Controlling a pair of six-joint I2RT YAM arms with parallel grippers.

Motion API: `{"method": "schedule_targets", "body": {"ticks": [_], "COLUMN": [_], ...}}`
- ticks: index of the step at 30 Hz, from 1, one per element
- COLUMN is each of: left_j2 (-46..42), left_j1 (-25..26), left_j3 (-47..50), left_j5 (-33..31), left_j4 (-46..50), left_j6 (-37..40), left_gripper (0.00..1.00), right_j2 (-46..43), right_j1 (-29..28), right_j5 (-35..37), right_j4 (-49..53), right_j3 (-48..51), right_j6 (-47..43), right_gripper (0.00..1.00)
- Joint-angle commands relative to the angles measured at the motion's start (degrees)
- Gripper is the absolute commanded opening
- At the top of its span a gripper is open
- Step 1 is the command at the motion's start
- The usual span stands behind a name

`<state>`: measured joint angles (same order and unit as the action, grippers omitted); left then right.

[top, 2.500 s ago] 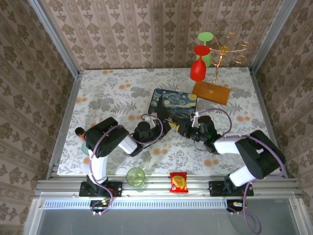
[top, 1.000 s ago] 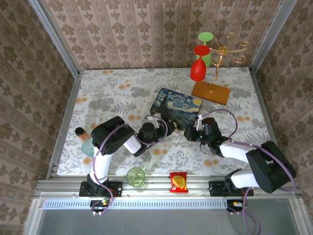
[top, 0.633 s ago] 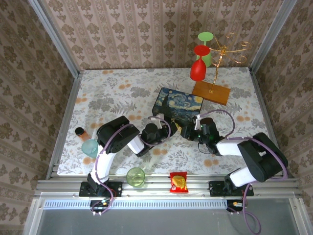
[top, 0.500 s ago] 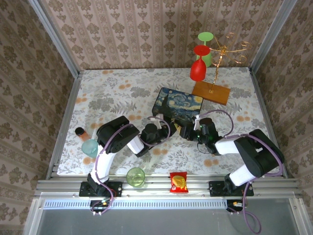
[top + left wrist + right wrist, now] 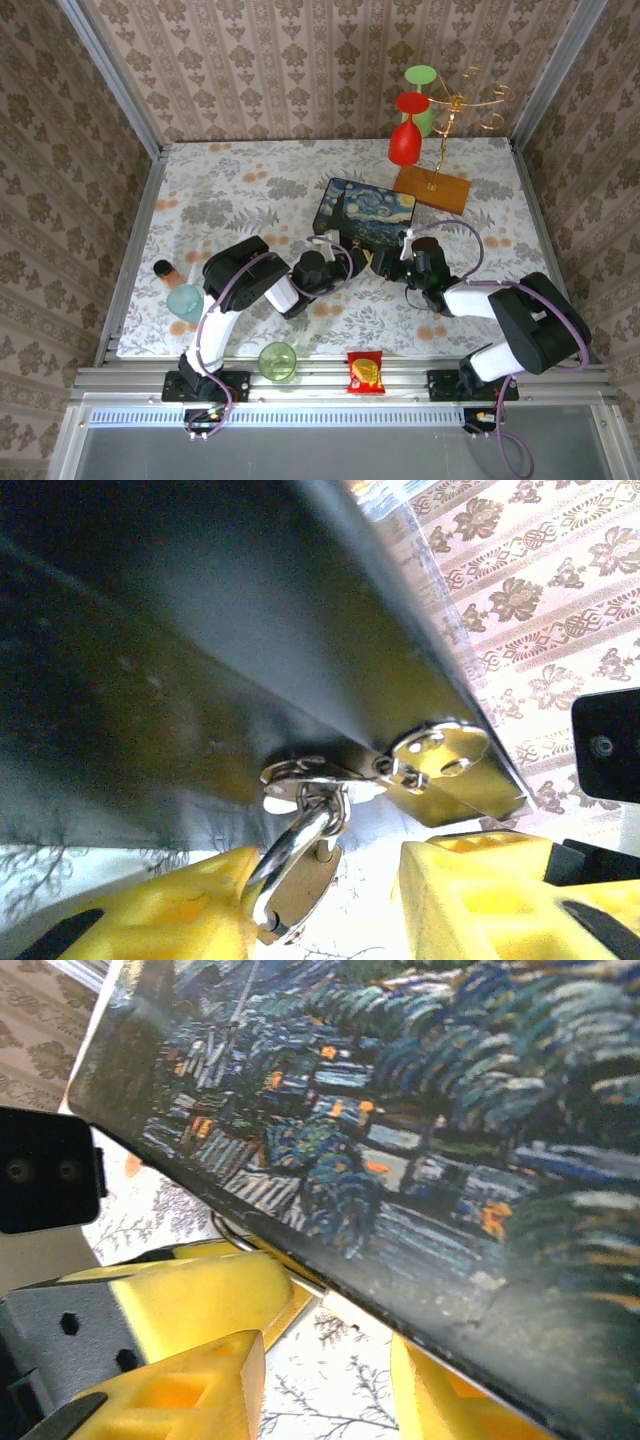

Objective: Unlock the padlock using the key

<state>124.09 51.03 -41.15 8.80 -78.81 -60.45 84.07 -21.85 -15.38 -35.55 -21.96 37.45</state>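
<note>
Beige damask-patterned wallpaper [image 5: 280, 60] lines the three walls around a table under a floral white cloth [image 5: 230, 190], with an aluminium rail [image 5: 130, 380] along its near edge. At the left of the cloth stand a small dark-capped bottle [image 5: 159, 268] and a teal glass [image 5: 185, 301], with a green plastic cup [image 5: 277, 360] nearer the rail. At mid-table the left gripper [image 5: 345, 900] is spread open. The small metal padlock [image 5: 300, 885] hangs between its yellow fingers [image 5: 170, 915], its silvery shackle [image 5: 290, 845] threaded through the metal hasp [image 5: 325, 775] of the starry-night painted box [image 5: 367, 213]. The right gripper [image 5: 325, 1360], fingers apart and holding nothing visible, sits under the box's edge. A red-yellow snack packet [image 5: 365, 372] lies on the rail. At the far right, a red wine glass [image 5: 405, 135] hangs from a gold rack on a wooden base [image 5: 432, 188].
</note>
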Motion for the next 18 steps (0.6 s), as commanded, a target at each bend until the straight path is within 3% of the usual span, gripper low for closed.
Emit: {"method": "schedule_targets", "body": {"ticks": [1,5,9,18], "left_j2": [2.8,3.3,4.2,1.8], "left_j1": [0.8,0.8,0.0,-0.7], "left_j3": [-0.4,-1.0,-1.2,0.7], "left_j5": [0.6,0.3,0.2,1.7], "left_j4": [4.2,4.2,4.2,4.3], "left_j6": [2.5,2.3,0.9,-2.4], "left_gripper": [0.4,0.3,0.17,0.06], "right_j2": [2.9,4.2,4.0,-5.8], "right_j1": [0.9,1.9,4.2,5.4], "right_j5": [-0.1,-1.6,-7.4,-3.5], "right_j4": [0.3,-3.1,-9.1,11.2], "right_j3": [-1.2,-0.2,1.6,0.6], "right_j6": [1.3,2.3,5.2,-7.6], "right_gripper": [0.38,0.36,0.36,0.38]}}
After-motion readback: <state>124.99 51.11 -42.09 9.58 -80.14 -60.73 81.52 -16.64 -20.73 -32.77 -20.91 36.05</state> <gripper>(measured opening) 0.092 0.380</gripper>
